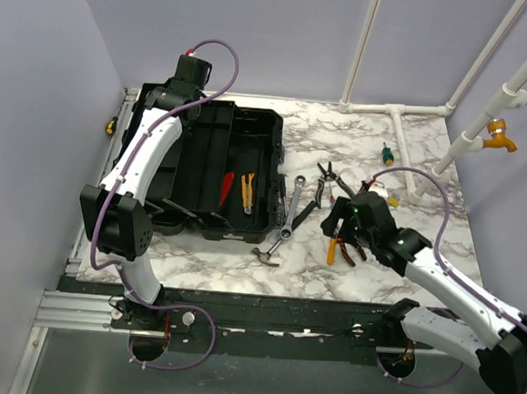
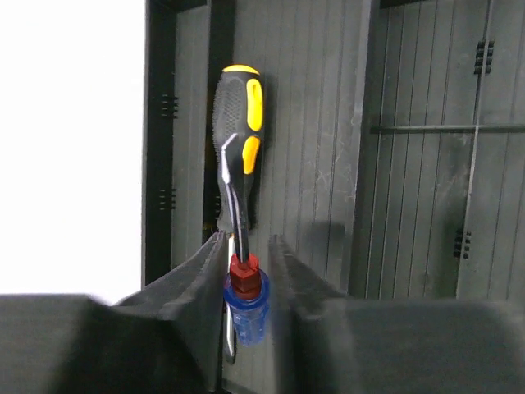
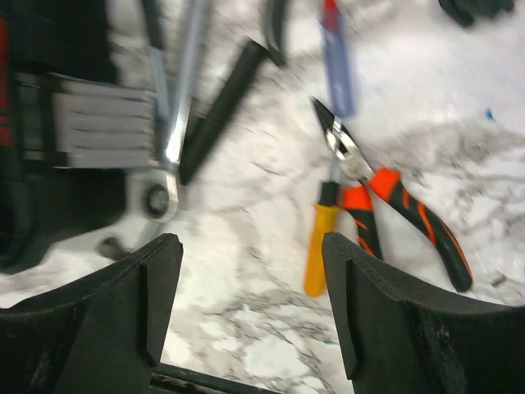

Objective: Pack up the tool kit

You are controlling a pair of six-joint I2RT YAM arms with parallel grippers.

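**Packing is partly done: the box is open and most tools lie outside it.**

Your toolbox (image 1: 274,157) sits open at the left of the desk (image 1: 360,132), with a red-handled tool (image 1: 227,190) and a yellow-handled tool (image 1: 247,191) already inside. Your left tool (image 2: 246,242) hangs over the box's far left part, its fingers close on either side of a blue-and-red screwdriver (image 2: 238,139). I cannot tell whether it pinches it. Your right tool (image 3: 250,246) is spread wide and empty above the pliers (image 3: 394,205). The wrenches (image 1: 292,208), hammer (image 1: 266,255) and pliers are yet to go in.

Overhead rear view, wrists close over toolbox (image 2: 410,205), table (image 3: 246,246)
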